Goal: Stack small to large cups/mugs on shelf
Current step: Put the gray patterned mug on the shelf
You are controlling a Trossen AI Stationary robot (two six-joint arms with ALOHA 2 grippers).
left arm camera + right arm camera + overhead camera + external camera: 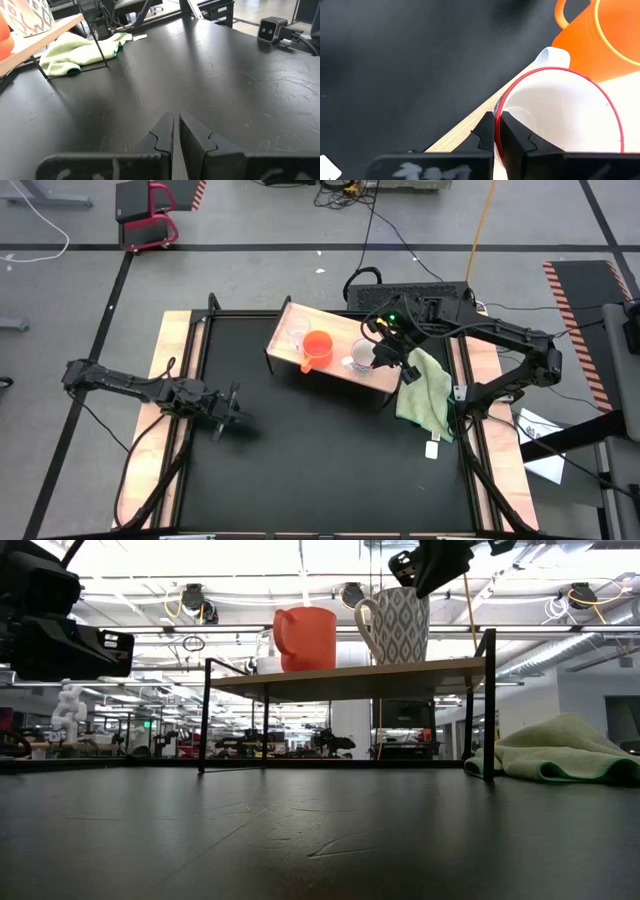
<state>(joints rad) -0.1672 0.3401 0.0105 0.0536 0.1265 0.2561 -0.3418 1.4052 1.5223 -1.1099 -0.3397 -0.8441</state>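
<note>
While pinching white mug (560, 115) rim — right gripper (496, 131) jaws clamped | left gripper (176, 131) jaws together

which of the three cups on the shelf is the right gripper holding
The white patterned mug, at the shelf's right end in the high view. The right gripper is shut on its red-edged rim; the orange mug and clear cup stand untouched.

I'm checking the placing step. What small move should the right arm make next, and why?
Probably open the right gripper and lift clear. Its fingers pinch the rim of the white mug, which already stands upright on the shelf beside the orange mug.
</note>
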